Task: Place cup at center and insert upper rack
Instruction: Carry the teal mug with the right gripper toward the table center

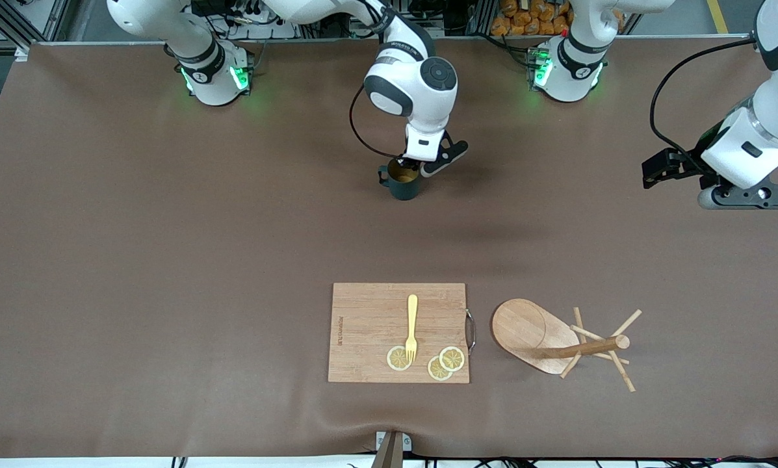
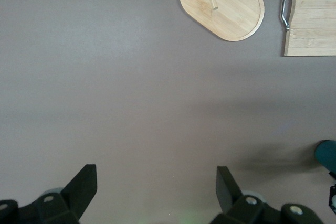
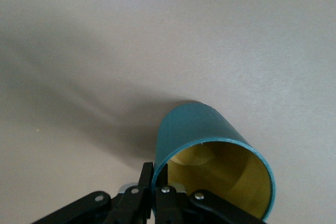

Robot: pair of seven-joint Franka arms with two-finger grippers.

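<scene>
The dark teal cup [image 1: 401,185] with its tan-yellow inside stands upright in the middle of the table's width, toward the robots' bases. My right gripper [image 1: 407,162] is shut on its rim, one finger inside and one outside; the right wrist view shows the cup [image 3: 199,129] pinched in that right gripper [image 3: 157,174]. I cannot tell whether it rests on the table. The upper rack [image 1: 538,335], a wooden mug tree, stands upright beside the cutting board, its oval base [image 2: 226,6] flat on the table. My left gripper [image 1: 752,195] waits open over bare table [image 2: 156,182].
A rectangular wooden cutting board [image 1: 369,325] lies near the front camera, carrying a yellow fork [image 1: 412,325] and three lemon slices [image 1: 398,357]. Its metal handle [image 1: 470,330] faces the rack. Brown cloth covers the table.
</scene>
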